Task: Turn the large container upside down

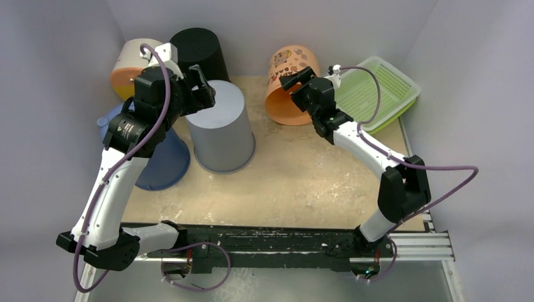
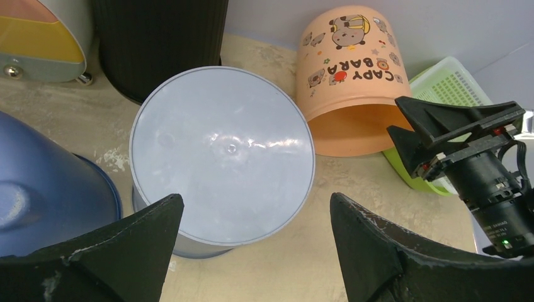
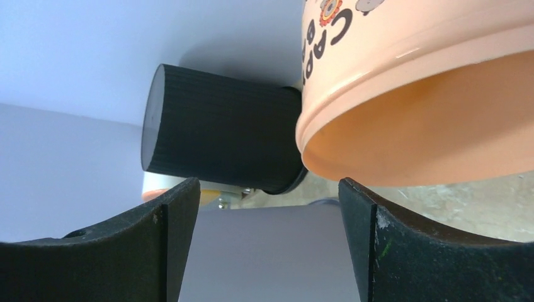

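Note:
The large grey container (image 1: 221,129) stands mouth down at the table's middle left, its flat bottom (image 2: 221,151) facing up. My left gripper (image 1: 203,85) hovers over its back rim, open and holding nothing; in the left wrist view the left gripper (image 2: 255,198) straddles the container's near edge from above. An orange capybara bin (image 1: 288,66) lies on its side at the back, mouth toward the front. My right gripper (image 1: 296,80) is at that mouth, open and empty. In the right wrist view the bin's rim (image 3: 428,126) hangs just above the right gripper's (image 3: 267,182) right finger.
A black ribbed bin (image 1: 200,47) stands behind the grey container. A blue bucket (image 1: 165,160) sits mouth down at its left, under my left arm. An orange-and-white container (image 1: 129,66) lies in the back left corner. A green basket (image 1: 381,88) sits at the back right.

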### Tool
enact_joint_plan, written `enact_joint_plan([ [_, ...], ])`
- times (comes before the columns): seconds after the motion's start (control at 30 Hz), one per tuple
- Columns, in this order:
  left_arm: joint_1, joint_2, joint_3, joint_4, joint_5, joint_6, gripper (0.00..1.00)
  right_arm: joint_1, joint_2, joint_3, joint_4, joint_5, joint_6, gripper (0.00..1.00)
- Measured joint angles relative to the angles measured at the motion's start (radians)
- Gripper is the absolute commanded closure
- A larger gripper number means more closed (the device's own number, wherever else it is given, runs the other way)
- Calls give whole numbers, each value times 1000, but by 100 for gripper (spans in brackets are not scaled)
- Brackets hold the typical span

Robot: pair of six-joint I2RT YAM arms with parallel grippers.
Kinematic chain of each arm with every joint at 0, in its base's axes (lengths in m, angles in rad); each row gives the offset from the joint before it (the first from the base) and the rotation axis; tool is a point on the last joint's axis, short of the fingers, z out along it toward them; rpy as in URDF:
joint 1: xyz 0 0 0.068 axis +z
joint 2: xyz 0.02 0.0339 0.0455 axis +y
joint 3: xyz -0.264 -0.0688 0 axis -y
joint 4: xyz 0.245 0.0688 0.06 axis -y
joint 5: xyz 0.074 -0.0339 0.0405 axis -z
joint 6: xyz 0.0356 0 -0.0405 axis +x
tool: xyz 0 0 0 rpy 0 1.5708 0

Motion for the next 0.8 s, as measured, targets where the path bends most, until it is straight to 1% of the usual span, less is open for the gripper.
enact_joint_plan([
  [0.07,0,0,0,0,0,0,16,-5,24,0,41,-14,23,19],
  [0.2,0,0,0,0,-1,1,16,-24,71,5,93,-28,45,26],
  [0.27,0,0,-1,0,-1,1,16,-34,103,14,126,-29,49,27],
  [0.37,0,0,-8,0,-2,2,16,-46,161,42,161,-37,56,34],
  [0.47,0,0,-17,-3,-2,2,16,-53,221,66,200,-54,69,47],
  [0.6,0,0,-26,-3,-4,5,16,-58,274,68,240,-64,84,72],
  [0.67,0,0,-28,-6,-6,10,16,-58,283,68,269,-82,90,83],
  [0.73,0,0,-28,-6,-7,12,16,-57,278,68,296,-82,86,90],
  [0.8,0,0,-28,-5,-7,16,17,-57,266,48,331,-81,85,100],
])
